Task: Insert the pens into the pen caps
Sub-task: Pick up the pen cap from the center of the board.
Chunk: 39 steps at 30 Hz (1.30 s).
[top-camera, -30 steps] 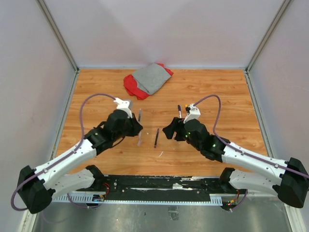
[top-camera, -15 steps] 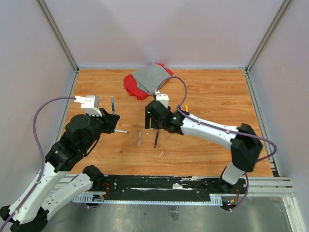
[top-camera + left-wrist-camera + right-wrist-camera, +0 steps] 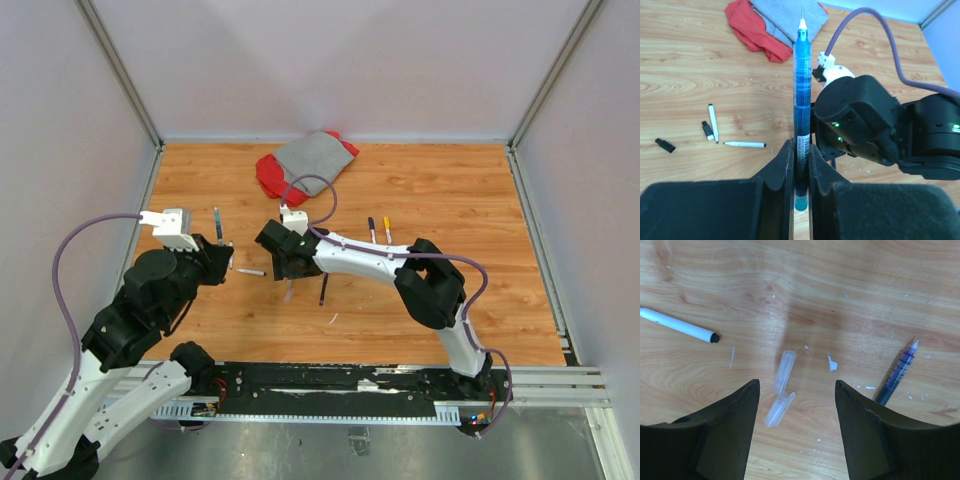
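My left gripper (image 3: 801,146) is shut on a blue pen (image 3: 801,90) that stands upright, its bare tip pointing up; in the top view the same gripper (image 3: 223,252) and pen (image 3: 217,225) sit left of centre. My right gripper (image 3: 796,385) hangs open just above two clear tube caps (image 3: 781,390) lying end to end on the wood, touching neither. To its right lies a dark purple pen (image 3: 897,372), and at upper left a white pen (image 3: 680,326). Two small black pen caps (image 3: 706,130) (image 3: 665,145) lie near another white pen (image 3: 713,122).
A red and grey cloth (image 3: 305,165) is bunched at the back of the wooden table (image 3: 460,190). Two more pens (image 3: 371,230) (image 3: 387,230) lie right of centre. The right arm (image 3: 370,262) stretches leftward across the middle. Small white scraps dot the wood.
The right arm has swung from the right half across to the left, its open gripper now over the clear caps. The left arm drew back leftward, pen still held.
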Motion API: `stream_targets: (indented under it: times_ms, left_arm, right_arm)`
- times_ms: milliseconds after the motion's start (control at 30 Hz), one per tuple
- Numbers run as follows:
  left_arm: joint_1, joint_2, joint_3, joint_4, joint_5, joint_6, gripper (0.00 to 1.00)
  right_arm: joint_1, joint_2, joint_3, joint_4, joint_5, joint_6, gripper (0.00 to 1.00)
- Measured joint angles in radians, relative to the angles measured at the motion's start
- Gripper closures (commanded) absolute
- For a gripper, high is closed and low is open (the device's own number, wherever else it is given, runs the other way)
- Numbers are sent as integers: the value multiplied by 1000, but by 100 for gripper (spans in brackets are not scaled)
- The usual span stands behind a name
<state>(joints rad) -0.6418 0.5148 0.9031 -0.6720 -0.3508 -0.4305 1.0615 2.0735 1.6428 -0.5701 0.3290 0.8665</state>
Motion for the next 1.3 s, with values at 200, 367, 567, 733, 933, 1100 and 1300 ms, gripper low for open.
stream_targets:
  times_ms: [200, 367, 567, 733, 933, 1100, 1300]
  left_arm:
    - [0, -43, -13, -4, -19, -4, 100]
    - [0, -42, -20, -4, -19, -4, 99]
    - [0, -43, -21, -3, -18, -4, 100]
    - [0, -43, -21, -3, -14, -4, 100]
    - [0, -43, -21, -3, -14, -4, 99]
    - [0, -43, -23, -2, -14, -4, 100]
    - [0, -42, -37, 4, -13, -4, 99]
  right_arm:
    - [5, 77, 56, -35, -39, 16, 44]
    - [5, 109, 97, -42, -53, 21, 49]
    - [5, 126, 118, -57, -53, 24, 57]
    - [5, 145, 122, -67, -55, 27, 59]
    - [5, 156, 122, -72, -57, 28, 70]
    - [5, 164, 133, -77, -57, 27, 79]
    - [5, 164, 132, -53, -61, -2, 88]
